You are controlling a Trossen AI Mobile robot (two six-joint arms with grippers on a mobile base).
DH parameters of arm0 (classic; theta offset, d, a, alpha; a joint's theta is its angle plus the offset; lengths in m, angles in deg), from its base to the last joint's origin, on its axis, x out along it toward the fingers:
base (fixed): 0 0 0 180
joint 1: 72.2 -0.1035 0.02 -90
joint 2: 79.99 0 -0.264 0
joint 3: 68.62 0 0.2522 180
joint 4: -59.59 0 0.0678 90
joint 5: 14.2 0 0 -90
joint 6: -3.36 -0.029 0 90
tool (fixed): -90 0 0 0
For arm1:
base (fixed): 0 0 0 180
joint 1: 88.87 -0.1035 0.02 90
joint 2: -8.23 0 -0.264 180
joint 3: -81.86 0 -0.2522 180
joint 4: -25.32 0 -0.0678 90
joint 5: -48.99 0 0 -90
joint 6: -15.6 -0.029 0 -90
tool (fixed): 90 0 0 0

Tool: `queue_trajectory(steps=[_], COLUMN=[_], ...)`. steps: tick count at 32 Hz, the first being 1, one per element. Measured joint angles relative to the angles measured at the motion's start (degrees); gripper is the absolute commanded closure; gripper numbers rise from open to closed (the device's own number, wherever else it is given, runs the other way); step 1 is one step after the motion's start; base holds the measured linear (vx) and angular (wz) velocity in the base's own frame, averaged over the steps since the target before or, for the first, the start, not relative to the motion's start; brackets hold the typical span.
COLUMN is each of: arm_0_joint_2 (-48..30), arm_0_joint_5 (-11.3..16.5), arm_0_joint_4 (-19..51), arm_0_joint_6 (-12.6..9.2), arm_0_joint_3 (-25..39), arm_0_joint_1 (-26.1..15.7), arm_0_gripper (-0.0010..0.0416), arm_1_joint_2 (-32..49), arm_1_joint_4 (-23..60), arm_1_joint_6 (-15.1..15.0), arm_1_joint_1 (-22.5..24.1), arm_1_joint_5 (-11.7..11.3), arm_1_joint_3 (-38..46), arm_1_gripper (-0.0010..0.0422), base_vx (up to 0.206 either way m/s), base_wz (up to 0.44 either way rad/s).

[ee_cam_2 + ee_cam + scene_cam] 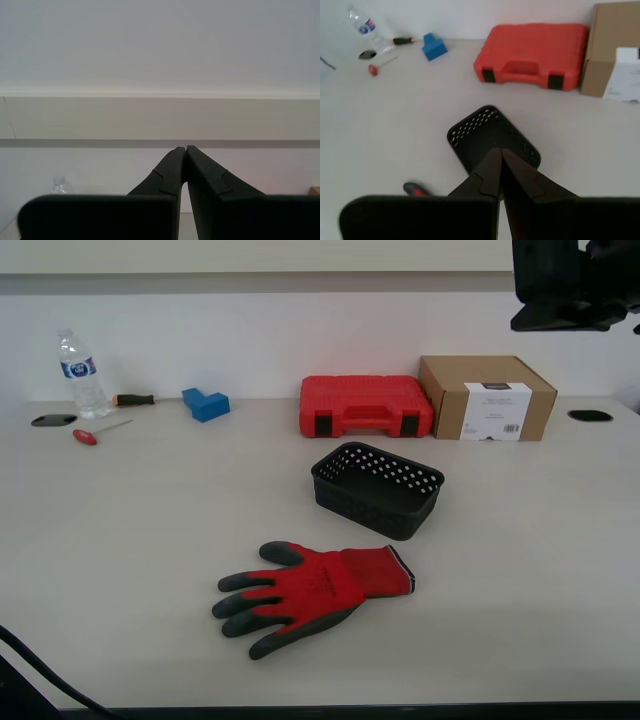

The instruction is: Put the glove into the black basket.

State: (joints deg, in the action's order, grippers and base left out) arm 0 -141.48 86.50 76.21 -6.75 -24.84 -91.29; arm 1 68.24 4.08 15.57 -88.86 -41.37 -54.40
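The red glove [315, 585] with dark grey fingertips lies flat on the table near the front, cuff toward the exterior view's right. The black basket [377, 487] stands empty just behind it, apart from it. In the first wrist view my first gripper [501, 150] is shut and empty, held high above the basket [485, 135]; a bit of the glove [415, 189] shows beside it. My second gripper [186, 148] is shut and empty, raised and facing the wall. A dark arm part [575, 285] shows at the exterior view's top right; it belongs to my first arm.
A red tool case [365, 406] and a brown cardboard box [487, 397] stand behind the basket. A water bottle [80, 375], a blue block [206, 403] and two screwdrivers [95, 433] lie at the back on the exterior view's left.
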Motion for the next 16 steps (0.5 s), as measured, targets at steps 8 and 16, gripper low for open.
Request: queue_trajectory(steps=[8,16], arm_0_joint_2=[-16.83,-39.6], arm_0_joint_5=[-0.79,-1.22], arm_0_joint_4=[7.91,17.92], arm_0_joint_6=[-0.39,1.84], arm_0_joint_3=[9.84,27.06], arm_0_joint_1=[-8.55,-18.4], arm_0_gripper=[0.0405,0.0405], arm_1_joint_2=[0.0,0.0], arm_1_joint_4=[-0.07,0.09], arm_1_joint_6=[0.0,0.0], arm_1_joint_1=[-0.02,0.04], arm_1_joint_5=[-0.02,0.0], arm_1_joint_3=[0.0,0.0], arm_1_gripper=[0.0412,0.0412], base_vx=[0.0,0.0], base_wz=[0.0,0.0])
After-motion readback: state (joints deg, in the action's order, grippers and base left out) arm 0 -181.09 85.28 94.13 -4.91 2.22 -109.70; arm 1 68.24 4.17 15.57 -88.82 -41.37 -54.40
